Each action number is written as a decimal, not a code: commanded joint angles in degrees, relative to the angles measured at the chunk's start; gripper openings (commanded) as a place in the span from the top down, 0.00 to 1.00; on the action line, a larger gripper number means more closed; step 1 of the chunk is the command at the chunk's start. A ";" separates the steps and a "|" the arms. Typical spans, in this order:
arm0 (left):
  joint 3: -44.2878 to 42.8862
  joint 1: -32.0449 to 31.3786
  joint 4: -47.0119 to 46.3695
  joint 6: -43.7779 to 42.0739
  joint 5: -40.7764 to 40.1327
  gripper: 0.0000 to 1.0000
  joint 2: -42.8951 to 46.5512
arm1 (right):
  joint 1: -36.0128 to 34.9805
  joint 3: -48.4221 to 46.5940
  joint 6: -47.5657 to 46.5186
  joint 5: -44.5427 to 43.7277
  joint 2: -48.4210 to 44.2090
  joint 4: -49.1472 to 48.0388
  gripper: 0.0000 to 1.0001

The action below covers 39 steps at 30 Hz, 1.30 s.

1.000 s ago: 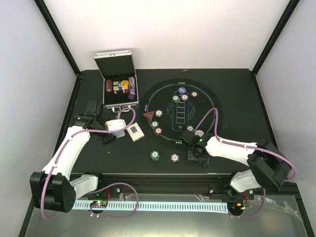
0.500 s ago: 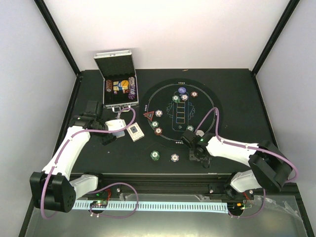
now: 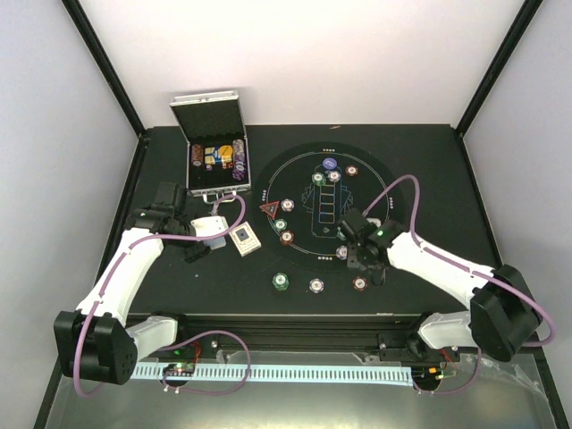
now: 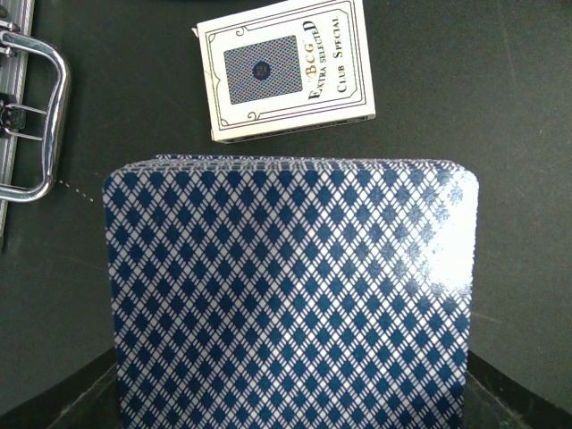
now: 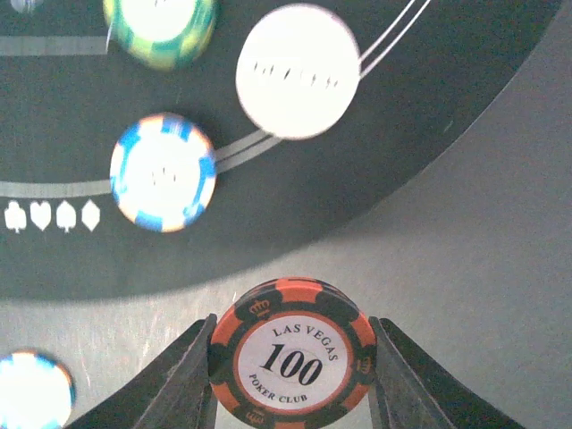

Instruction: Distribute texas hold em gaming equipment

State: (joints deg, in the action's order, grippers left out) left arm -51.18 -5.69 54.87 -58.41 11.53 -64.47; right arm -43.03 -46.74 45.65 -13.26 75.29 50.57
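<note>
My left gripper (image 3: 202,238) is shut on a stack of playing cards (image 4: 290,295) with blue diamond backs; they fill the left wrist view and hide the fingers. The white card box (image 4: 286,70) lies just beyond them, also in the top view (image 3: 245,239). My right gripper (image 3: 358,273) is shut on a brown-red "100" poker chip (image 5: 293,357), face up between both fingers, near the mat's front edge (image 3: 359,283). Beyond it lie a white round button (image 5: 298,71), a blue-white chip (image 5: 163,172) and a green chip (image 5: 161,27).
The round black mat (image 3: 384,179) carries several chips and a red triangle token (image 3: 268,211). A green chip (image 3: 281,281) and a pale chip (image 3: 316,285) lie in front of it. The open silver case (image 3: 214,147) stands at the back left; its handle (image 4: 31,116) is near the cards.
My right arm has swung up and toward the mat; another brown-red chip, hidden under the gripper before, now shows on the table in front of it. The left arm has not moved.
</note>
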 commanded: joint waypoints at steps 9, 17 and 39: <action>-1.48 -0.61 2.40 -2.46 2.02 0.98 1.57 | 18.67 -18.51 -15.77 1.87 17.91 -6.89 0.67; -1.03 -1.21 3.50 -3.31 2.43 0.98 2.24 | 22.64 -23.30 -17.52 2.78 28.88 -10.44 0.69; -2.09 -2.11 5.46 -4.72 4.66 0.99 3.86 | 24.49 -17.40 -16.39 1.74 30.21 -14.48 0.66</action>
State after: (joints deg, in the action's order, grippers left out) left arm -51.20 -7.40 58.74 -62.02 14.37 -61.60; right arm -18.87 -65.71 28.88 -10.35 106.32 36.14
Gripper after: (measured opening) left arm 0.674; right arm 0.430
